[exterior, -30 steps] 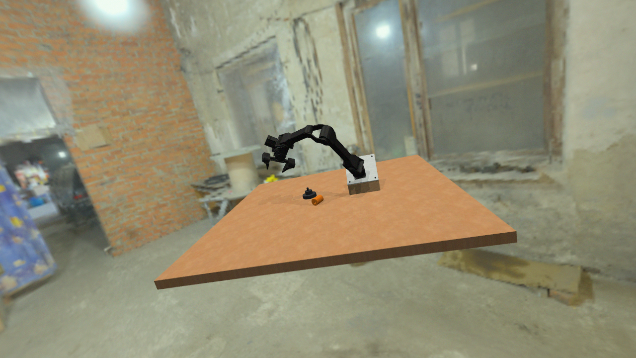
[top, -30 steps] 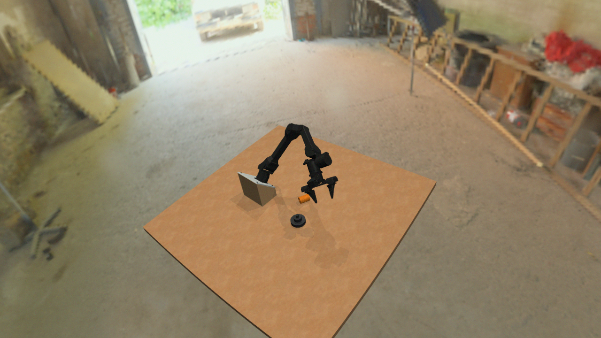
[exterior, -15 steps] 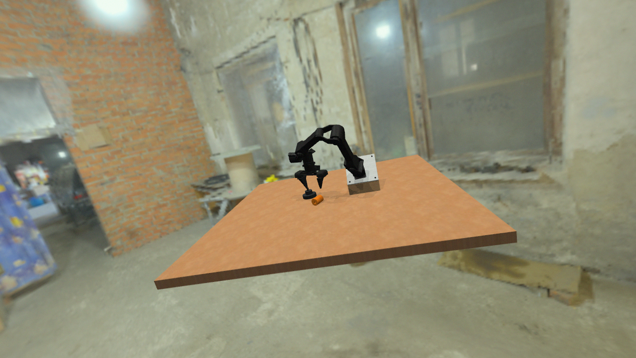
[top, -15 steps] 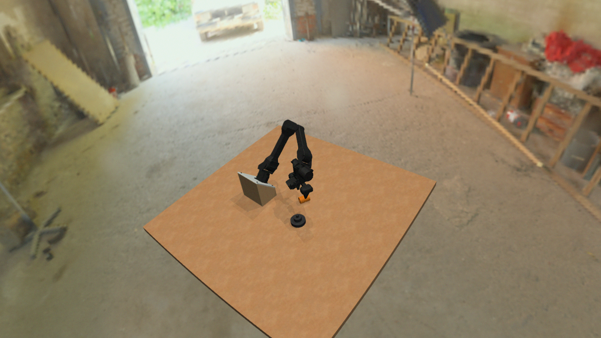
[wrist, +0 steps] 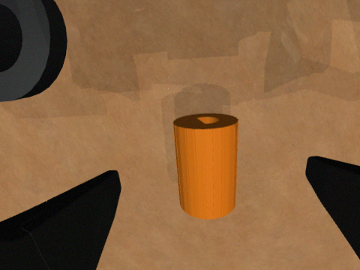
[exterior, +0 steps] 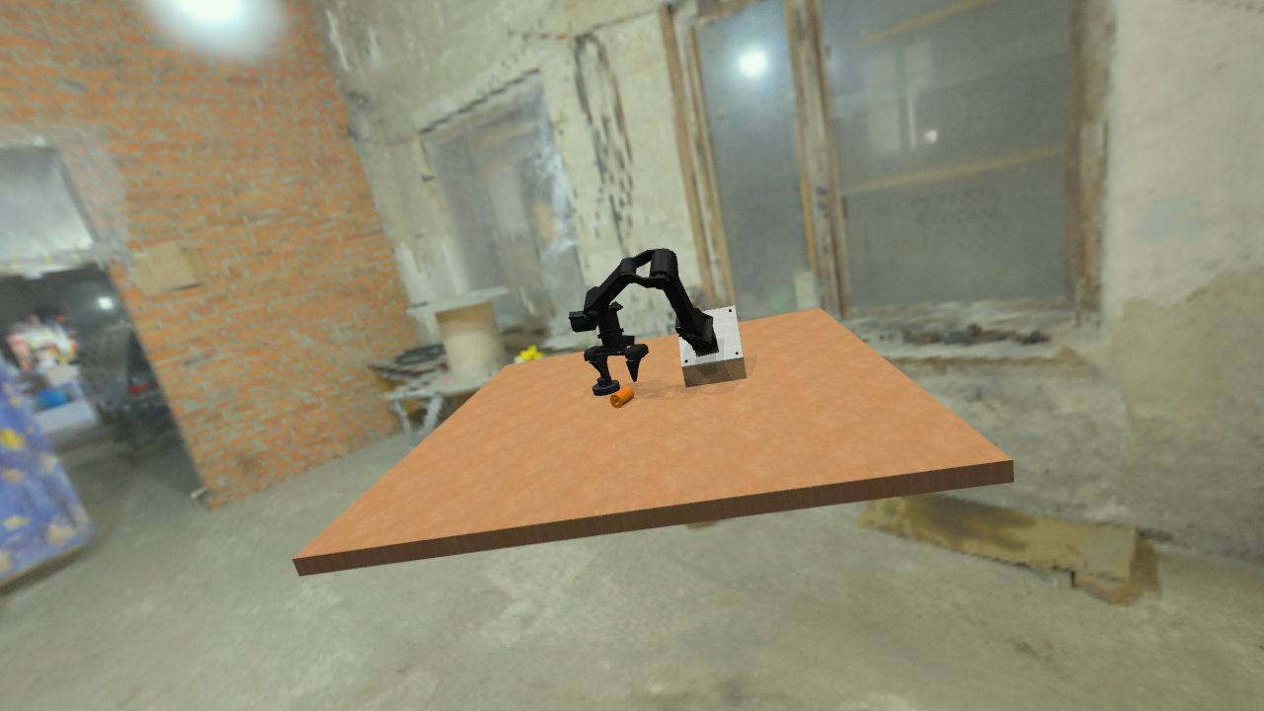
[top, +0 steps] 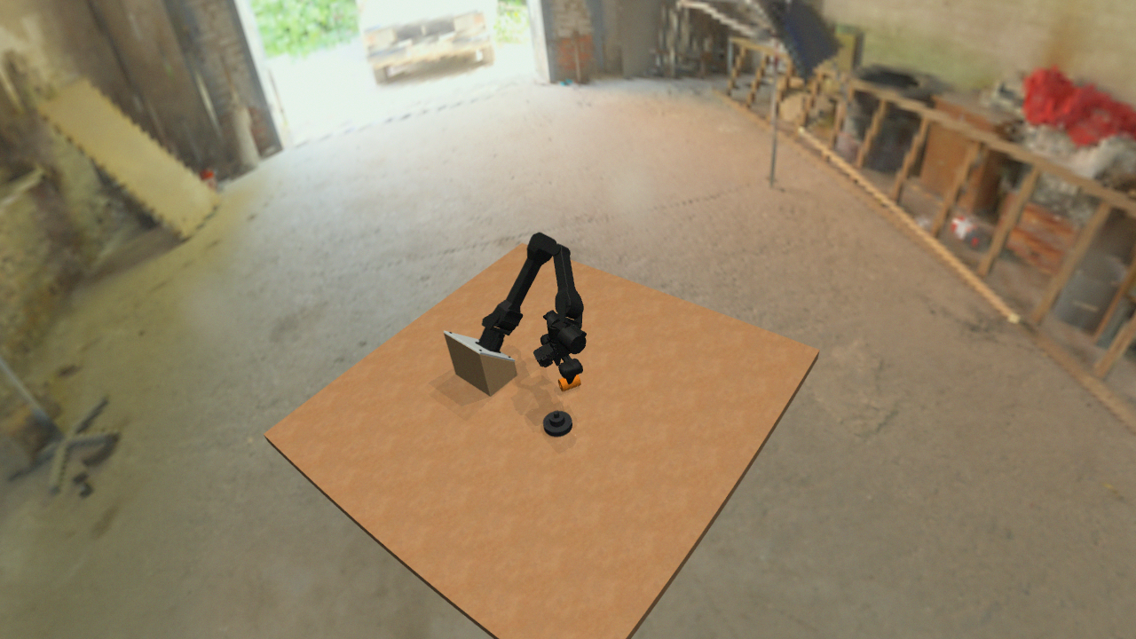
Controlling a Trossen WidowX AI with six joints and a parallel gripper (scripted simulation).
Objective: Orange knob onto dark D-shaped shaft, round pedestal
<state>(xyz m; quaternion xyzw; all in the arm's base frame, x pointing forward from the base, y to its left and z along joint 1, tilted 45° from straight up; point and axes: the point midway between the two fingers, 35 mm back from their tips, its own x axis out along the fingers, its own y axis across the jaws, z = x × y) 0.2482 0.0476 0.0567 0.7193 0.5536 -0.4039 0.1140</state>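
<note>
the orange knob lies on its side on the wooden table top, off the shaft; in the wrist view it sits just right of the middle of the frame, its round end face turned toward the top of the frame; the d-shaped hole shows in that face, with its straight edge toward the lower left.

the gripper points down over the knob with its fingers spread wide and released, nothing grasped; in the wrist view one finger reaches in from the lower left and the other from the right edge, the knob showing between them and a gap on either side.

the round pedestal stands near the knob, below it in the top view and cut off by the upper left of the wrist frame; its dark shaft stands upright and bare in the top view; in the exterior view a finger overlaps it, and whether they touch i cannot tell.

the black arm arches up from its slanted base block, left of the knob in the top view and right of it in the exterior one.
</note>
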